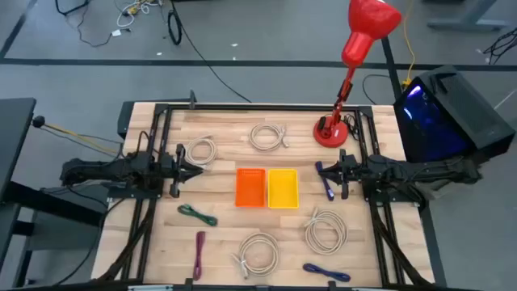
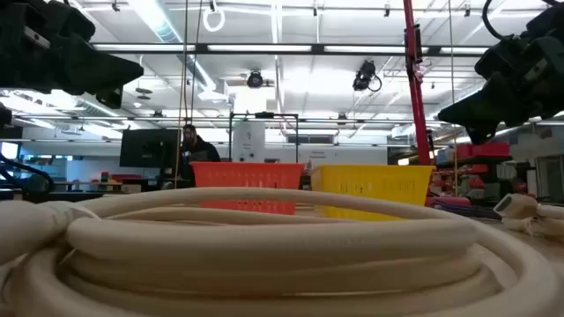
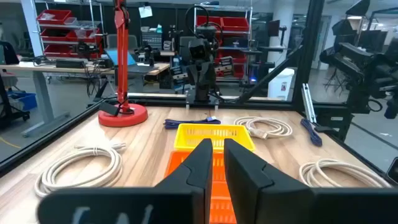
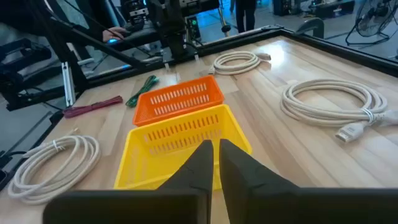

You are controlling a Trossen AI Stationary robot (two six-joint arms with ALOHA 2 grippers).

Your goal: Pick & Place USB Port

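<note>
Blue cable [image 1: 327,183] lies just beside right gripper [image 1: 333,175], fingers nearly together.

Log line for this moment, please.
left tool: slightly open, empty, left of orange bin | right tool: shut, empty, right of yellow bin | bins empty

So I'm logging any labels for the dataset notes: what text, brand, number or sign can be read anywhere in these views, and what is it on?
No text can be read in any view.
Orange basket: no label showing.
Yellow basket: no label showing.
Red lamp: no lettering visible.
Black box with blue glow: no readable marking.
White tag hanging in the room: too small and blurred to read.
Red bins on the shelves: any labels too small to read.
</note>
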